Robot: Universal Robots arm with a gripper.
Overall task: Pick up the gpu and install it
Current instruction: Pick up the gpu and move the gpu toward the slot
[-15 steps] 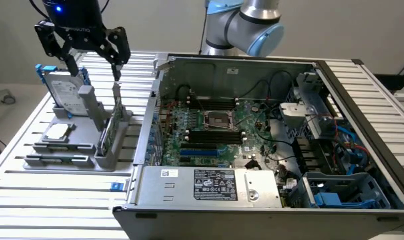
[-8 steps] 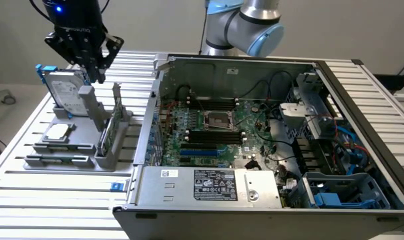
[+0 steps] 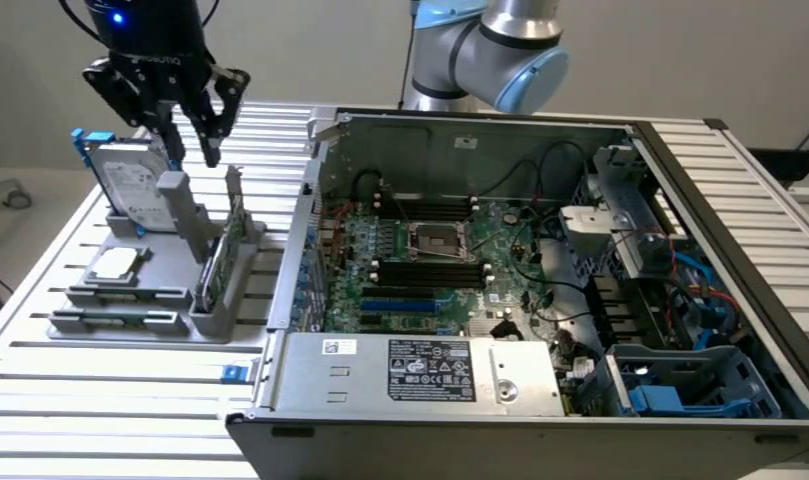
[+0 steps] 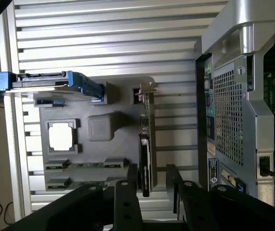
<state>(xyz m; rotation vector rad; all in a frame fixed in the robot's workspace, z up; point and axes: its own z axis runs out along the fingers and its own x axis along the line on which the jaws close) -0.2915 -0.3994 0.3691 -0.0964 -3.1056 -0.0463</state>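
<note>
The gpu [image 3: 221,258] stands on edge in a grey holder [image 3: 177,300] on the exterior view's left, a thin card with its green side showing. In the wrist view the gpu [image 4: 145,149] appears edge-on as a dark strip, with its silver bracket [image 4: 147,94] at one end. My gripper [image 3: 195,152] hangs open well above the holder, over the card's far end. From the wrist camera the gripper [image 4: 150,185] straddles the card's line, one of its fingers [image 4: 126,195] on each side, touching nothing. The open computer case [image 3: 511,130] holds the motherboard [image 3: 431,265] with blue slots [image 3: 404,300].
On the same holder stand a silver hard drive in a blue frame [image 3: 131,185], a square processor [image 3: 115,263] and a narrow memory stick [image 3: 117,318]. The case's perforated rear wall [image 4: 229,115] rises close beside the holder. Everything sits on a slatted metal table [image 3: 111,400].
</note>
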